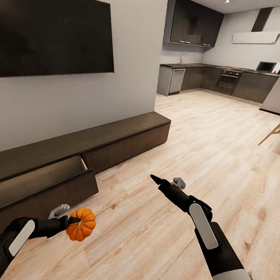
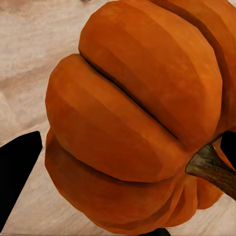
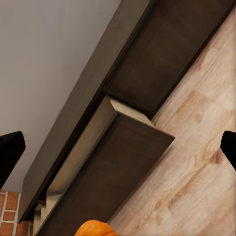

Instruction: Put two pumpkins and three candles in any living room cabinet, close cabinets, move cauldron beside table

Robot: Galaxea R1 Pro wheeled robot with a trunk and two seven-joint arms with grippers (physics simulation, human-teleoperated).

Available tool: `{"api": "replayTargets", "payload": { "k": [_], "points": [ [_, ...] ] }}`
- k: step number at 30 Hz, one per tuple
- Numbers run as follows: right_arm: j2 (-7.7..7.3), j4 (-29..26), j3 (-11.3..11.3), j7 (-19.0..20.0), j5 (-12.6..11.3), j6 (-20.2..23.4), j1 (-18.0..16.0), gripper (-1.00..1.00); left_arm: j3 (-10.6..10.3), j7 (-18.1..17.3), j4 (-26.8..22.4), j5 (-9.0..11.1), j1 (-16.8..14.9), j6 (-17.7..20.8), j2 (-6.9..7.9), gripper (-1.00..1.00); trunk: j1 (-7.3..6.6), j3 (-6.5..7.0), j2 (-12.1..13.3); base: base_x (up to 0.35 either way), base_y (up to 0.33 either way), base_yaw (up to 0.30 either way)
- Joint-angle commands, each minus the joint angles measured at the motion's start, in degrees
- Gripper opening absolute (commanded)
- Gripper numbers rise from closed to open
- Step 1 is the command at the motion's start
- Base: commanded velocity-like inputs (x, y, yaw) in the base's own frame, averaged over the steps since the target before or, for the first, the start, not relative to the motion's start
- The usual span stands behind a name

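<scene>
One pumpkin point(image 1: 81, 224) is clamped in the left end effector point(image 1: 70, 222), held above the floor point(image 1: 197, 152) and not yet stowed. The cabinet point(image 1: 127, 137) lies just ahead of it, one drawer point(image 1: 38, 183) pulled open. The right end effector point(image 1: 167, 182) hangs released and carries nothing. The other pumpkin, candles, closing and cauldron look left to do. Bare floor gives room; the drawer's front edge juts toward the left end effector.
</scene>
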Motion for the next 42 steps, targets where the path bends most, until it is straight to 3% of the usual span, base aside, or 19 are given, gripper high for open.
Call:
{"api": "replayTargets", "payload": {
  "k": [1,5,8,10,17,42],
  "points": [
    [-0.04,0.01,0.03,0.10,-0.01,0.16,-0.03,1.00,0.13,1.37,-0.02,-0.04,-0.02,0.26,-0.08,-1.00,-0.23,0.14,0.40,0.000,0.000,-0.015],
    [-0.04,0.05,0.03,0.08,-0.01,0.16,-0.03,1.00,0.14,7.11,-0.22,0.06,-0.02,0.09,-0.57,-1.00,-1.11,0.86,2.00,0.000,0.000,-0.007],
    [-0.04,0.09,0.03,0.03,-0.01,0.10,-0.03,1.00,0.14,15.38,-0.45,0.18,-0.08,-0.28,-1.99,-1.00,-1.77,1.39,3.20,0.000,0.000,-0.001],
    [-0.02,0.39,0.03,-0.01,-0.01,-0.31,-0.03,1.00,0.14,18.49,-0.51,0.21,-0.10,-0.78,-2.42,-1.00,-2.21,1.75,4.01,0.000,0.000,0.000],
    [0.19,1.57,-0.05,-0.25,-0.01,-1.37,-0.03,1.00,0.14,24.10,-0.49,0.23,-0.11,-4.11,-2.76,-1.00,-3.75,3.01,6.81,0.000,0.000,0.000],
    [0.49,3.14,-0.06,-0.45,0.08,-1.51,-0.03,1.00,-0.39,24.41,-1.25,0.67,-0.11,-4.30,-2.82,-1.00,-3.97,3.19,7.21,0.080,-0.042,0.000]
  ]
}}
